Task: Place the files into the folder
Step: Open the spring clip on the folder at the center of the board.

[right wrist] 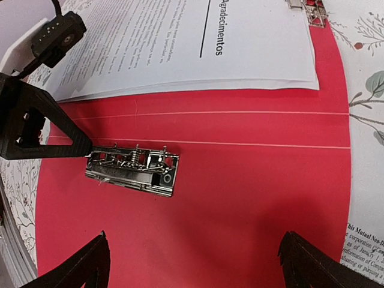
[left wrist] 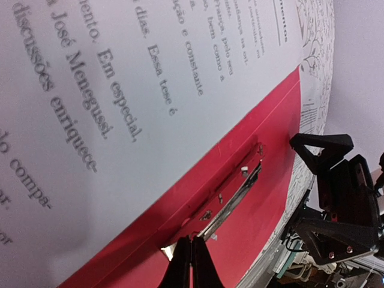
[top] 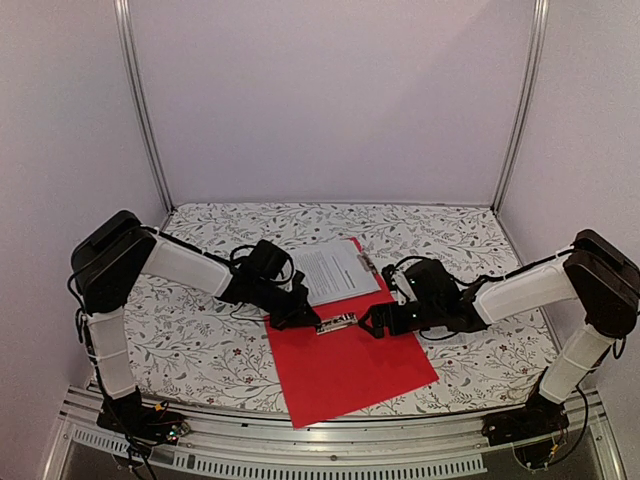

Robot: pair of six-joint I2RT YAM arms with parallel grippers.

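Note:
The red folder (top: 350, 365) lies open and flat on the table. The files (top: 333, 268), white printed sheets, rest on its far half (right wrist: 198, 42) (left wrist: 120, 90). A metal clip (top: 337, 322) (right wrist: 135, 171) (left wrist: 234, 201) sits along the spine of the folder (right wrist: 240, 198) (left wrist: 264, 198). My left gripper (top: 305, 318) (left wrist: 192, 243) is shut, its tips touching the clip's left end; nothing shows between them. My right gripper (top: 375, 325) (right wrist: 195, 258) hovers wide open just right of the clip, over bare red plastic, holding nothing.
A floral tablecloth (top: 200, 340) covers the table, with walls close on three sides. A second small metal clip (right wrist: 307, 12) sits at the files' right edge. Another printed sheet (right wrist: 366, 240) pokes out beside the folder's right edge.

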